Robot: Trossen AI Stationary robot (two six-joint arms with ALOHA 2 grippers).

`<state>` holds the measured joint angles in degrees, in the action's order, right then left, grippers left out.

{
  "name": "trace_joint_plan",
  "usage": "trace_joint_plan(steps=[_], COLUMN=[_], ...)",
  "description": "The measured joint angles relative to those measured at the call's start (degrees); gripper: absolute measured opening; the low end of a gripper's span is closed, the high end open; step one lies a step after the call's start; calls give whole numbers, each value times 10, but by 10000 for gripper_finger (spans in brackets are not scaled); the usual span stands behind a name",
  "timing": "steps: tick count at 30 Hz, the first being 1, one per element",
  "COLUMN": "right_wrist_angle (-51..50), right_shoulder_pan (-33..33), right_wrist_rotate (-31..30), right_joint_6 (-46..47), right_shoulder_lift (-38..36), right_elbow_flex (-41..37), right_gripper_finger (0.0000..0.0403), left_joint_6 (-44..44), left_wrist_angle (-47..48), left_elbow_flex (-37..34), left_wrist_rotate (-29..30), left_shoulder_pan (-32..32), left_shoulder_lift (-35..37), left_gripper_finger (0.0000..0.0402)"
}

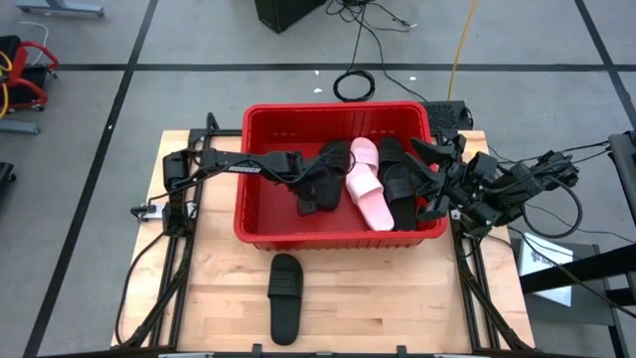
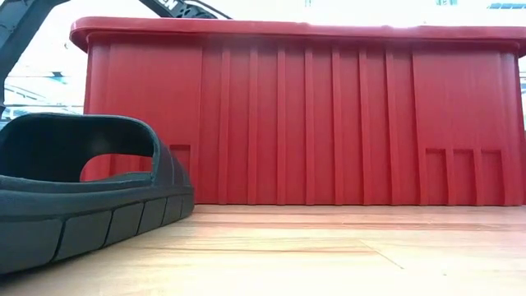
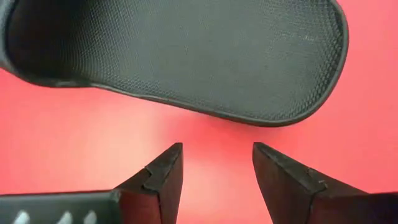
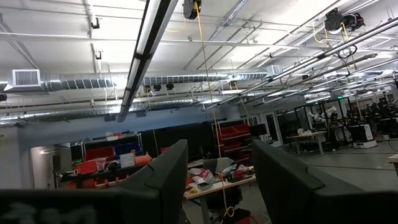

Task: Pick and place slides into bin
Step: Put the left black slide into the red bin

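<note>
The red bin [image 1: 260, 231] stands mid-table and fills the low view [image 2: 329, 123]. Inside lie pale pink slides [image 1: 366, 184] and black slides [image 1: 397, 179]. One black slide [image 1: 285, 296] lies flat on its sole on the table in front of the bin, close in the low view [image 2: 82, 189]. My left gripper [image 1: 310, 199] reaches into the bin; in its wrist view it is open [image 3: 216, 165] just above the red floor, short of a black slide [image 3: 186, 56], touching nothing. My right gripper [image 1: 429, 184] is open [image 4: 219, 174] over the bin's right side, tipped up toward the room.
Cables lie on the floor behind the table [image 1: 355, 85]. Bare wood shows on the table in front of the bin, beside the lone slide [image 1: 397, 298]. A paper sheet lies off the table's right edge [image 1: 542, 261].
</note>
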<state>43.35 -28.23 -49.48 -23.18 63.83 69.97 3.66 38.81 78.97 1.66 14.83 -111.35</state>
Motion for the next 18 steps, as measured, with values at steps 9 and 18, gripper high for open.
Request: trace_joint_plan(steps=[9, 18], right_wrist_angle=[-3, -3], right_shoulder_pan=[0, 0], right_wrist_rotate=[0, 0], right_joint_6=[0, 0], right_shoulder_lift=[0, 0], right_elbow_flex=[0, 0], right_gripper_finger=[169, 169], left_joint_6=[-18, -37], left_wrist_angle=[-92, -116], left_elbow_flex=[-1, -1], left_wrist_rotate=[-59, -75], left_shoulder_pan=[-2, -3], left_shoulder_lift=[1, 1], left_gripper_finger=[186, 186])
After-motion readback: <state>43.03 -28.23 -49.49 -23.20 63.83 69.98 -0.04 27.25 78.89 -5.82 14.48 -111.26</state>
